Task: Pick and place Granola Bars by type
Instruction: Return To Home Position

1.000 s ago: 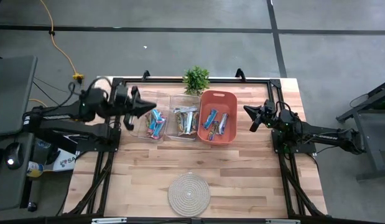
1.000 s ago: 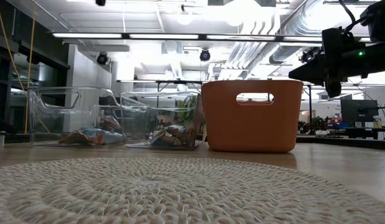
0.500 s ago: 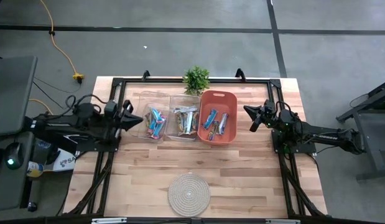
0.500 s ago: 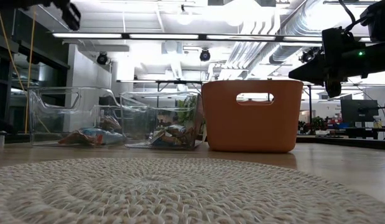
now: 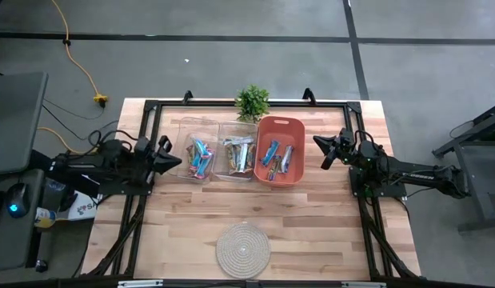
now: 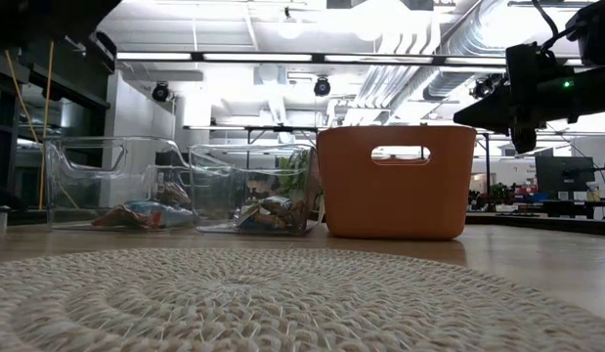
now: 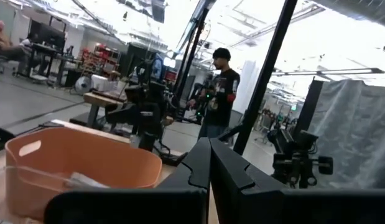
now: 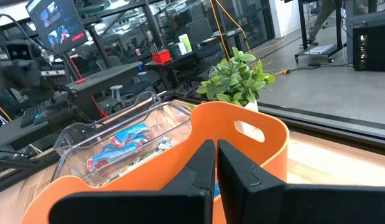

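Granola Bars (image 5: 201, 157): small shiny wrapped oblongs in three bins (image 5: 279, 120).

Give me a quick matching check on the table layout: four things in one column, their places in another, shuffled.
Things:
1. left clear bin
2. orange basket
3. woven mat
4. plant

Places:
A. alone at the table's front edge
B. at the back edge, behind the row of containers
C. end of the row nearest the left gripper
D. end of the row nearest the right gripper

Pairs: 1-C, 2-D, 3-A, 4-B.
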Robot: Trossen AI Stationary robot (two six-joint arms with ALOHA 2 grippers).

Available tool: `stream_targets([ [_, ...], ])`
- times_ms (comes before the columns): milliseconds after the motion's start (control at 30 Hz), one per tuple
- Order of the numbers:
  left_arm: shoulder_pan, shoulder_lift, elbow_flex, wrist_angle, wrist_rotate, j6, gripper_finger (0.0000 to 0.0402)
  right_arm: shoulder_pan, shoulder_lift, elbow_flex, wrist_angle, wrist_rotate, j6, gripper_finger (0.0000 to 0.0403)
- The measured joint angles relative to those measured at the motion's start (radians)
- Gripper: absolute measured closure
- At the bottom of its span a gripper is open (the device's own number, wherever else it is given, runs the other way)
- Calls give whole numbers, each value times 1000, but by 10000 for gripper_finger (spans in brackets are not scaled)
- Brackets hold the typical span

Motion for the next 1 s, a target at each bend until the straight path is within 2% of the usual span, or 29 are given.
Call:
stream_targets([
  [333, 0, -4, -95, 72, 72, 67, 401, 0, 0, 0, 1, 0, 0, 402],
  [500, 0, -4, -146, 81, 58, 87, 401, 0, 0, 0, 1, 0, 0, 402],
  [833, 0, -5, -159, 0, 20, 105, 401, 0, 0, 0, 1, 0, 0, 402],
  [1000, 0, -3, -159, -108, 7, 112, 401, 0, 0, 0, 1, 0, 0, 402],
])
